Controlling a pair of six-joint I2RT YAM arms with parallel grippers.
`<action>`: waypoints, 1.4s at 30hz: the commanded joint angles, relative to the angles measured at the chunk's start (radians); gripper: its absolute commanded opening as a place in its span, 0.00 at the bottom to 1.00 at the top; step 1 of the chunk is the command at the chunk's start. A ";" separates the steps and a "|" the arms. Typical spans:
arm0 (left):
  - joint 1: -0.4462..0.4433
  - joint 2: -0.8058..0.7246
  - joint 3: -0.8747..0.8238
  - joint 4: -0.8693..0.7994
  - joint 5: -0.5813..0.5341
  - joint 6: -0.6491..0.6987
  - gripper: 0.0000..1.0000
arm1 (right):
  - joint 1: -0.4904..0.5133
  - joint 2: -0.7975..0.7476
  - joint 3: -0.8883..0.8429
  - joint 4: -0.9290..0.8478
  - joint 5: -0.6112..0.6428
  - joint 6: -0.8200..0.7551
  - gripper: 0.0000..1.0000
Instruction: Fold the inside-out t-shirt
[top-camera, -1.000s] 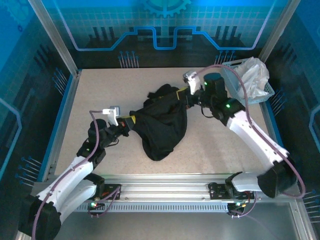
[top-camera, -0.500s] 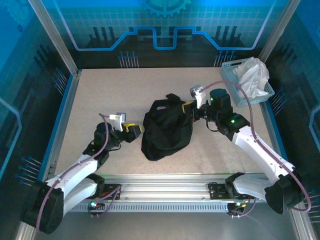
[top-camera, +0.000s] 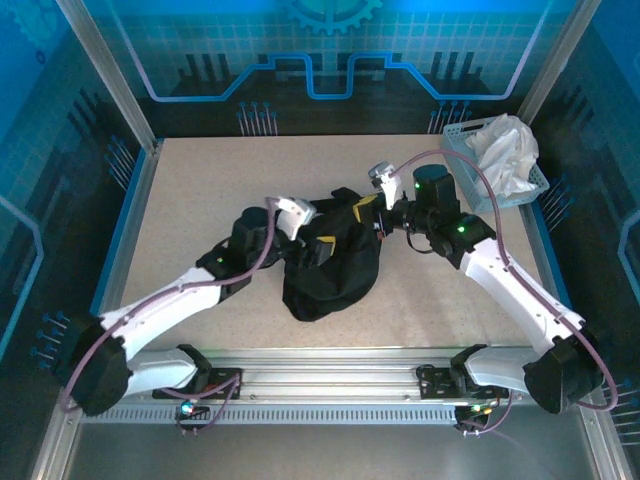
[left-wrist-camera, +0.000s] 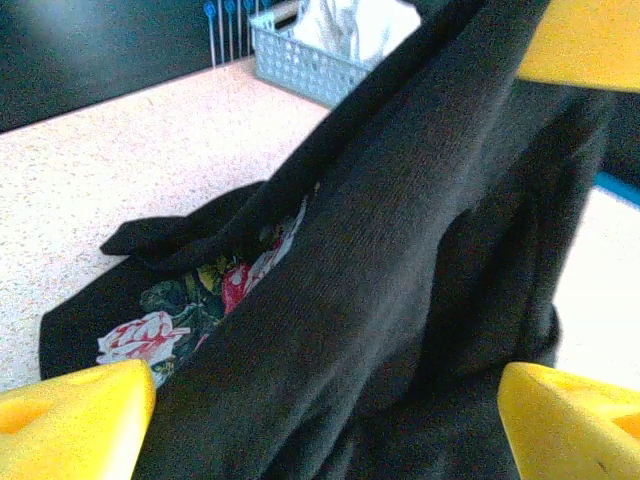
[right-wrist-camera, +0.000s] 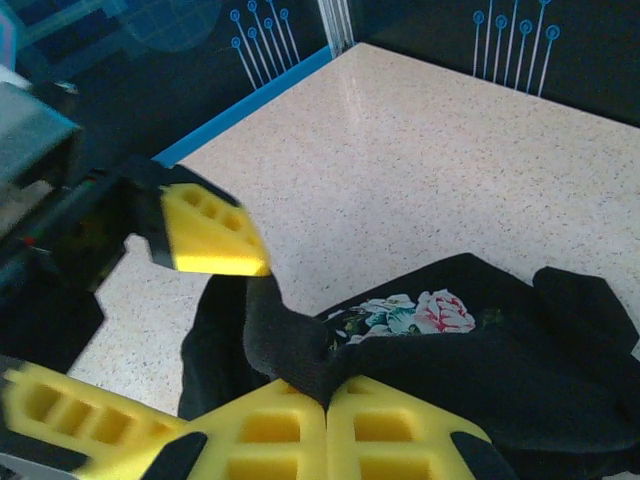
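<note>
– Black shirt (top-camera: 330, 265), partly lifted over the middle of the table (top-camera: 200, 180), a little toward the near edge. Who has it?
– Right gripper (right-wrist-camera: 327, 420) only: its pads (right-wrist-camera: 280, 435) are clamped together on a ridge of cloth at the shirt's far side. Left gripper (left-wrist-camera: 320, 420) stands spread wide, a thick fold running between its fingers (left-wrist-camera: 75, 420) but nothing squeezed.
– So what worries you?
– The left closing where it is. That fold looks several layers deep. It would likely catch front and back together, and pulling apart would then stretch a rope, not a flat shirt.
– And the right?
– It holds a small pinch. If the arms draw apart hard, the cloth may slip out and the shirt slump.
– The grippers are close.
– Very. The left's finger shows just beside the right's in the right wrist view. A careless close could knock pad against pad.
– The basket (top-camera: 462, 165)?
– Far right corner, white cloth (top-camera: 505, 150) in it, well apart from the shirt. A wide swing of the right arm might clip it, though I judge that unlikely.
</note>
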 joint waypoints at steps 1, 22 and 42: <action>-0.017 0.111 0.103 -0.102 -0.013 0.121 0.86 | 0.015 -0.002 0.039 -0.001 -0.032 -0.018 0.00; 0.097 0.120 0.327 -0.391 0.296 -0.498 0.00 | 0.303 -0.139 -0.172 -0.053 0.588 0.076 0.72; 0.214 -0.097 0.157 -0.307 0.096 -0.611 0.00 | 0.129 0.004 -0.188 0.191 -0.045 0.082 0.05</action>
